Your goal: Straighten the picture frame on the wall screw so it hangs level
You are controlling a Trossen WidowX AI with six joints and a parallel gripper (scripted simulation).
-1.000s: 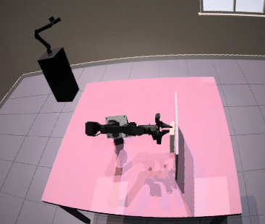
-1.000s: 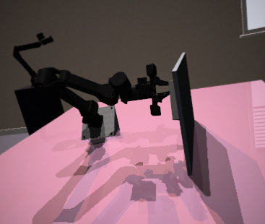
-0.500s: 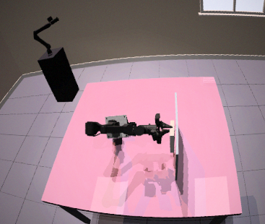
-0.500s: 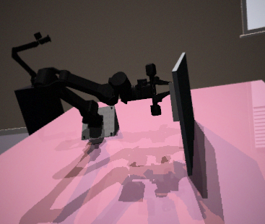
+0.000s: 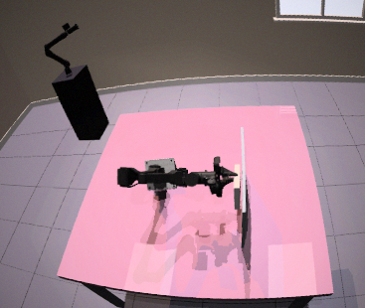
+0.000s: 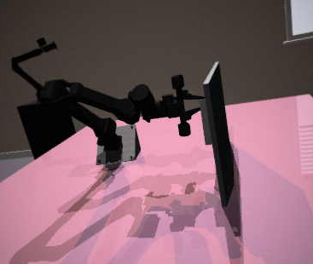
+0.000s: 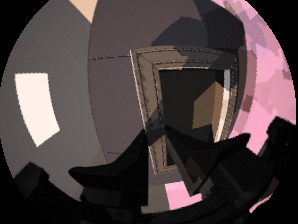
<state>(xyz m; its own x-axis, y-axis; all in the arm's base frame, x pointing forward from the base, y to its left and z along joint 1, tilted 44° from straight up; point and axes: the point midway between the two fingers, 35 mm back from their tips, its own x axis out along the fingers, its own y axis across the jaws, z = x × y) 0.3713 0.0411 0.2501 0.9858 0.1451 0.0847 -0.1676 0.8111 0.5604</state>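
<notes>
- 1 pic. frame (image 5: 237,186) (image 6: 206,123) (image 7: 142,92) gripped at edge by gripper (image 5: 237,174) (image 6: 203,103) (image 7: 154,129)
- Frame backed by upright panel (image 5: 244,169) (image 6: 222,128) (image 7: 117,105), mounted on pink table (image 5: 96,199) (image 6: 270,123) (image 7: 262,117)
</notes>
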